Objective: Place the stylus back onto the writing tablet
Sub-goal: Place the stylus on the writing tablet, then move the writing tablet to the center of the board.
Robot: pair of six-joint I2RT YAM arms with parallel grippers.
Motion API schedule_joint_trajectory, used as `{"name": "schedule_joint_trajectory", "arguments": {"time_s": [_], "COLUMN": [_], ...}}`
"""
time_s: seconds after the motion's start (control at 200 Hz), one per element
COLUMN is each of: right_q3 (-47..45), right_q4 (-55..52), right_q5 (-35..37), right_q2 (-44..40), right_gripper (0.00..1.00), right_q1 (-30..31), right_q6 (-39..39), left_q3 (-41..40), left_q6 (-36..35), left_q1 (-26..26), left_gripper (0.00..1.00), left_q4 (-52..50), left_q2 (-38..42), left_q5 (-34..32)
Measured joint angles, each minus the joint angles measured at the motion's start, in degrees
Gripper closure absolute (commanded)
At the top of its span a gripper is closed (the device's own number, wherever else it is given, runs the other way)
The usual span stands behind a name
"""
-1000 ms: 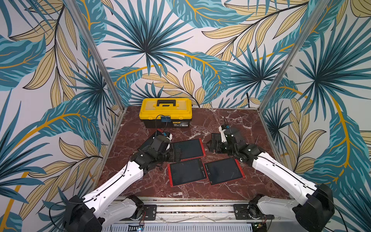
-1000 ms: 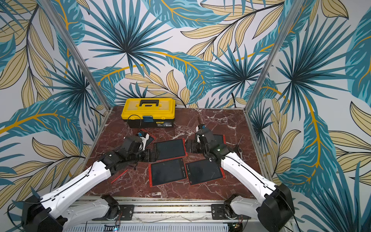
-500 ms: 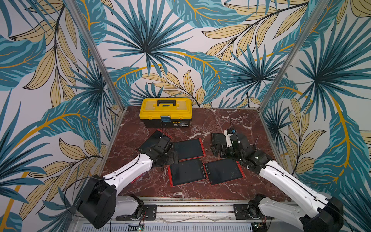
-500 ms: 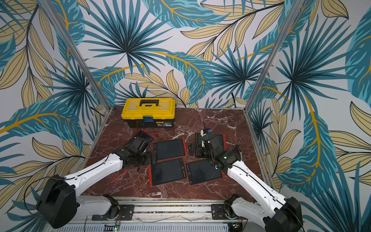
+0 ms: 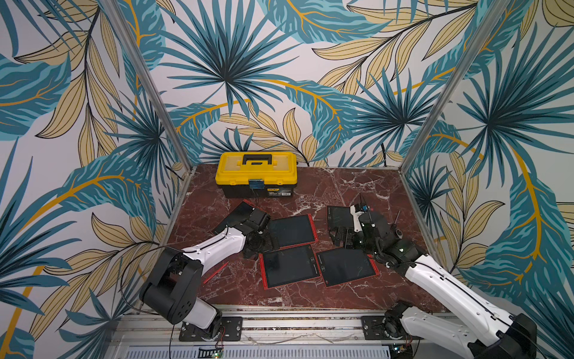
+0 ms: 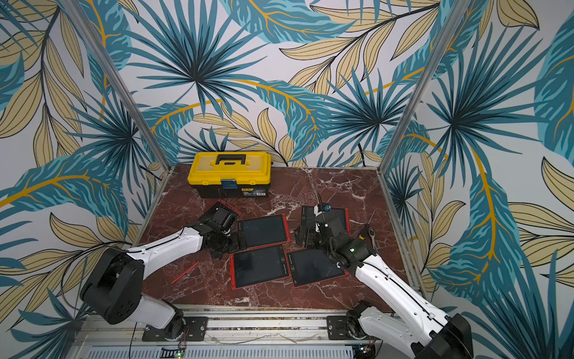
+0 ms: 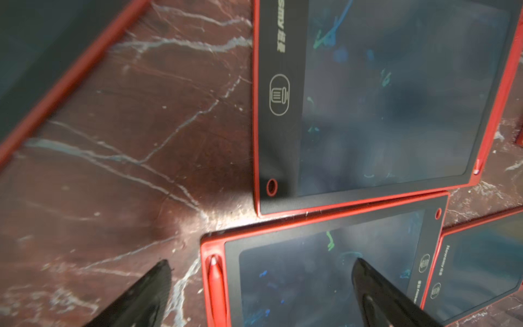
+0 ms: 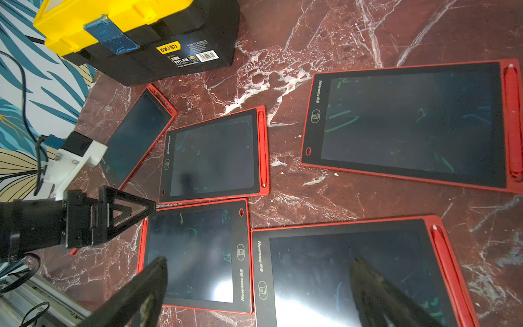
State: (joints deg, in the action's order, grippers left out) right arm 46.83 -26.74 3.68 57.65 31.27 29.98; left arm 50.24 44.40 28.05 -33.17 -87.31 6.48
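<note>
Left hand (image 7: 260, 263): fingers apart, empty. Its arm has risen over the last second. Right hand (image 8: 259, 260): likewise apart and empty, drawn back. The stylus (image 5: 215, 273) lies loose on the worktop (image 5: 341, 189) beside the left arm, apart from the far-left writing tablet (image 5: 236, 214), which appears to lack one. I judge pick-up not begun.

Thin red stylus (image 5: 215, 273) lies flat on the marble tabletop (image 5: 341, 186), apart from the skewed red-framed writing tablet (image 5: 235, 214)

Tablets (image 8: 212, 155) x5, loose stylus (image 5: 216, 273) x1, toolbox (image 5: 256, 169) x1
</note>
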Motion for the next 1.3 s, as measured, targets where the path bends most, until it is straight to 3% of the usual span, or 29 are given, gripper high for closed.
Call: {"name": "schedule_joint_trajectory", "arguments": {"time_s": [0.776,1.297], "right_q3": [-1.6,-2.0], "right_q4": [-0.1,-0.2], "right_q5": [0.6,0.9], "right_q2": [0.3,0.6], "right_gripper": [0.00,0.00], "right_q1": [0.0,0.0], "right_q6": [0.1,0.5], "left_q3": [7.3,18.8], "left_q6": [1.1,1.4], "left_q1": [1.2,4.9], "left_gripper": [0.00,0.00], "left_q4": [9.8,11.9], "left_q2": [-10.9,-20.8], "left_q5": [6.3,8.3]}}
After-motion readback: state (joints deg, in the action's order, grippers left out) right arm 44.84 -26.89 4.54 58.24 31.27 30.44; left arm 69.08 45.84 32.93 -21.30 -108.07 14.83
